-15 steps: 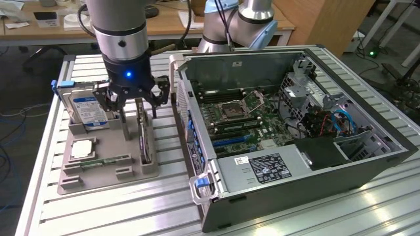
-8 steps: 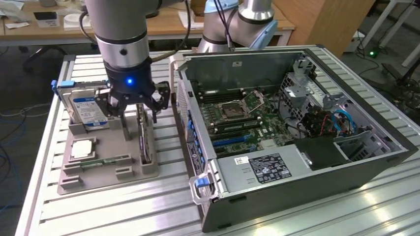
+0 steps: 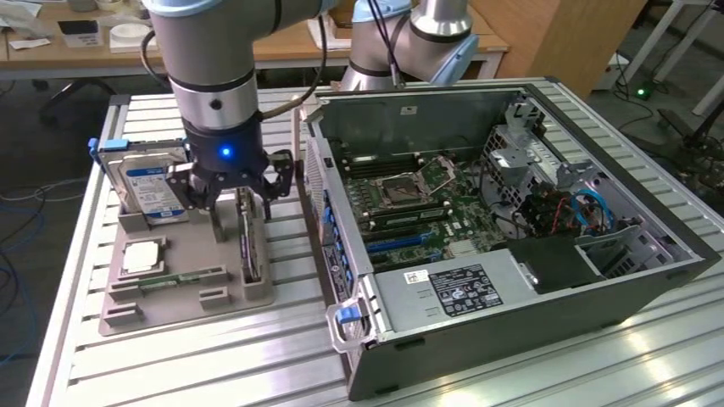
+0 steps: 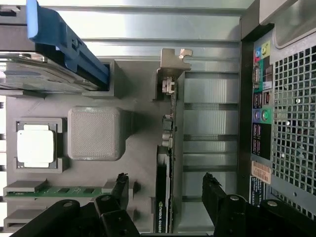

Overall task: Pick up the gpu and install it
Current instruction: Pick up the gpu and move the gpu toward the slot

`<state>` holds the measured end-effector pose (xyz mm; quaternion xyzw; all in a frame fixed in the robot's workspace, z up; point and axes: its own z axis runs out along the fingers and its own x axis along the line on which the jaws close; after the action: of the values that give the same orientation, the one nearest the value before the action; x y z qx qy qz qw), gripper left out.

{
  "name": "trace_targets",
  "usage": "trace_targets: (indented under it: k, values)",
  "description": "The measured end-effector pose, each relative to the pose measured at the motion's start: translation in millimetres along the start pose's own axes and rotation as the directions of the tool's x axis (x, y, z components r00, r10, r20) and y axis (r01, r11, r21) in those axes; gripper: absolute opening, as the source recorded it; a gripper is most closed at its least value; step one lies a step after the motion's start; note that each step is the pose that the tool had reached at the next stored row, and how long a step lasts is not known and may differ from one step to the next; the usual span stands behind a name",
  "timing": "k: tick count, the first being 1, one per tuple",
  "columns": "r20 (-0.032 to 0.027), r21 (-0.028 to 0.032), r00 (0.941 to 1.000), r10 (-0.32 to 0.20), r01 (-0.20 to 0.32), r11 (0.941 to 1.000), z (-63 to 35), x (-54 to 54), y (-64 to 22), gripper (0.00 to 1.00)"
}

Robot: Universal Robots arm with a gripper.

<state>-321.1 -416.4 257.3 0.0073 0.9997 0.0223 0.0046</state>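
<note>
The gpu (image 3: pixel 250 248) is a thin dark card standing on edge in a slot of the grey holder tray (image 3: pixel 169 301). In the wrist view the gpu (image 4: pixel 164 148) runs lengthwise, with its pale metal bracket (image 4: pixel 173 59) at the far end. My gripper (image 3: pixel 240 200) hangs open just above the card's middle. The gripper (image 4: pixel 164 178) has one black finger (image 4: pixel 120 186) on each side of the card, and neither touches it. The open computer case (image 3: pixel 633 280) lies at the exterior view's right, with its motherboard (image 3: pixel 419 208) exposed.
The tray also holds a silver hard drive (image 3: pixel 153 188) in a blue bracket, a processor chip (image 3: pixel 142 254) and a green memory stick (image 3: pixel 181 278). The case's rear panel (image 4: pixel 276 123) stands close beside the tray. Everything rests on a slatted metal table (image 3: pixel 226 365). A second arm's base (image 3: pixel 408 42) stands behind the case.
</note>
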Motion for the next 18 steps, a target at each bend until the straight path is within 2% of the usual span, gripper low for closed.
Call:
trace_targets:
  k: [18]
  values:
    - [0.0001,-0.0001,1.0,0.0,0.0,1.0,32.8,0.3,-1.4,0.71]
